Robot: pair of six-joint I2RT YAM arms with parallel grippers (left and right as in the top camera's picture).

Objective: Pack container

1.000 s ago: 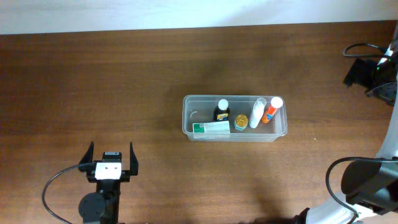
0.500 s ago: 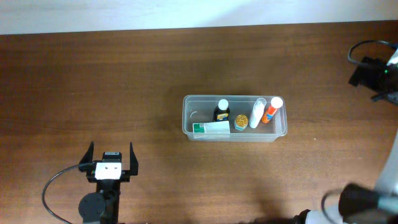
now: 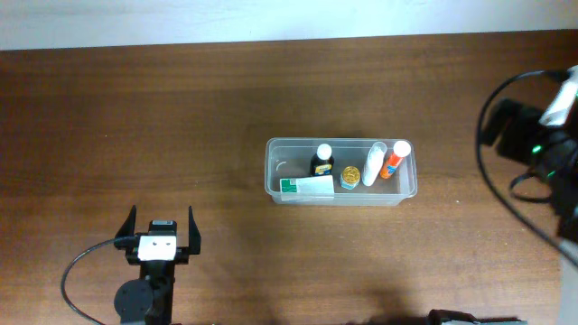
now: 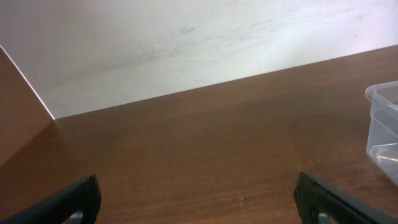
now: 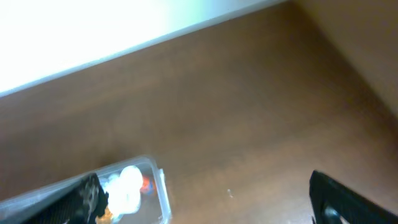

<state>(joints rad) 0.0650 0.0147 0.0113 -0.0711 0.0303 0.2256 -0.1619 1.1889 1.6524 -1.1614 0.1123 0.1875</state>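
The container (image 3: 274,153) is a clear plastic tub at the table's centre. It holds a white-and-green box (image 3: 307,187), a dark bottle with a white cap (image 3: 322,160), a small yellow-lidded jar (image 3: 349,177), a white tube (image 3: 373,164) and an orange bottle (image 3: 394,160). My left gripper (image 3: 163,236) is open and empty near the front left, far from the tub; the tub's corner (image 4: 385,121) shows at the right of the left wrist view. My right gripper (image 3: 498,126) hangs open and empty to the right of the tub, whose end (image 5: 163,186) shows blurred in the right wrist view.
A brown wooden table (image 3: 181,117) with a white wall along its far edge (image 3: 271,20). The right arm's cables (image 3: 519,194) loop over the table's right edge.
My right arm has risen, staying near the far right edge in the overhead view. The left arm and the tub's contents have not moved.
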